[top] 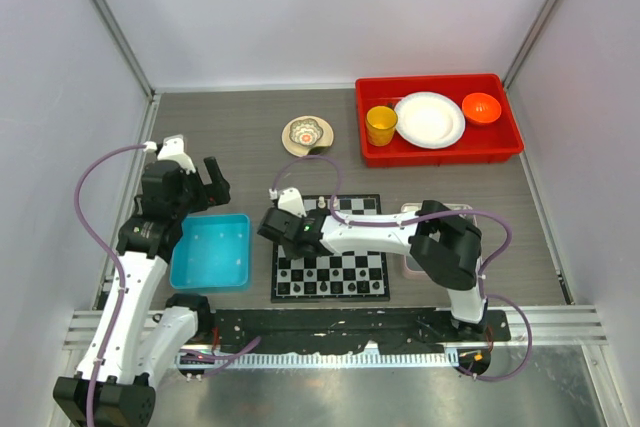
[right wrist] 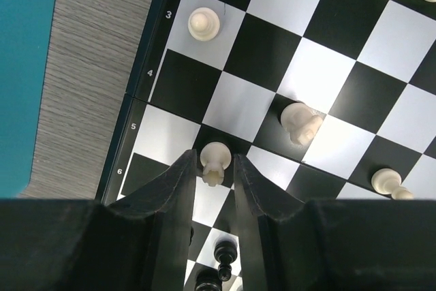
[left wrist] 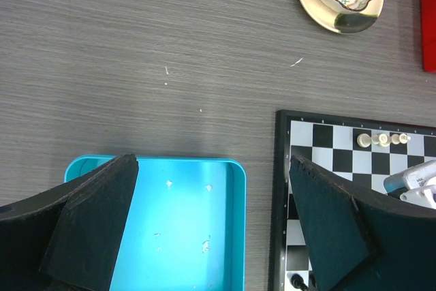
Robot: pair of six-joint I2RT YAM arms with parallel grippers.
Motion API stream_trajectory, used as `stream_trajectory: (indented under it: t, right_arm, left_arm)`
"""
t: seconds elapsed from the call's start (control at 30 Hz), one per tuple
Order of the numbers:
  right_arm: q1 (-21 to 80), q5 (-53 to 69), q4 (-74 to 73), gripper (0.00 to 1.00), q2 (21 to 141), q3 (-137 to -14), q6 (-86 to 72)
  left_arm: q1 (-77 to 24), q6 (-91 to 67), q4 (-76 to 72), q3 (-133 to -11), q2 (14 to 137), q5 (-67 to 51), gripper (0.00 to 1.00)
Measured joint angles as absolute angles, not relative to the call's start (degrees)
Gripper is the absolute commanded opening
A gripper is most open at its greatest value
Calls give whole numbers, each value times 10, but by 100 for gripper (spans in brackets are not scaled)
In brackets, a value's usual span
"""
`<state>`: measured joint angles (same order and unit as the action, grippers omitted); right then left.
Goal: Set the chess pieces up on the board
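Note:
The board [top: 376, 263] lies in front of the arms, its left border [right wrist: 143, 80] showing in the right wrist view. My right gripper [right wrist: 214, 160] hangs low over the board's left side, part open at a cream rook [right wrist: 215, 154] that stands on a black square. More cream chess pieces stand nearby: a pawn [right wrist: 203, 24], a larger tilted piece [right wrist: 300, 124] and another pawn [right wrist: 385, 180]. Three cream pieces [left wrist: 383, 140] line the far row. Black pieces [right wrist: 225, 253] sit under the fingers. My left gripper [left wrist: 212, 163] is open and empty above the blue bin [left wrist: 184, 223].
A red tray [top: 440, 154] at the back right holds a yellow cup [top: 381, 125], a white plate [top: 429, 119] and an orange bowl [top: 481, 107]. A patterned dish on a saucer [top: 307, 135] sits behind the board. The blue bin [top: 210, 250] lies left of the board.

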<state>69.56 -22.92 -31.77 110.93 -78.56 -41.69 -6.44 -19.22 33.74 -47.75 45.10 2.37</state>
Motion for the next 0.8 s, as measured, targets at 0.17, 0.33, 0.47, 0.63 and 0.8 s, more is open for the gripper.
stream_trajectory:
  t: [0.17,0.33,0.47,0.63,0.8]
  right_arm:
    - [696,-228,-317,34,1110,-794,-413]
    - [696,-228,-317,31,1110,-801,-410]
    - [696,-228,-317,31,1110,-802,-409]
    - [696,-228,-318,32,1110,-802,-409]
    - [696,-229,-318,31,1110,-802,-409]
  left_arm:
    - [-64,-192,337,-477,451,23,98]
    - [-64,-192,337,-477,451,23,99]
    - [-64,-192,337,-477,451,23,98]
    - [-64,-192,337,-477,451,23,99]
    - [-64,-192,337,-477,451,23,99]
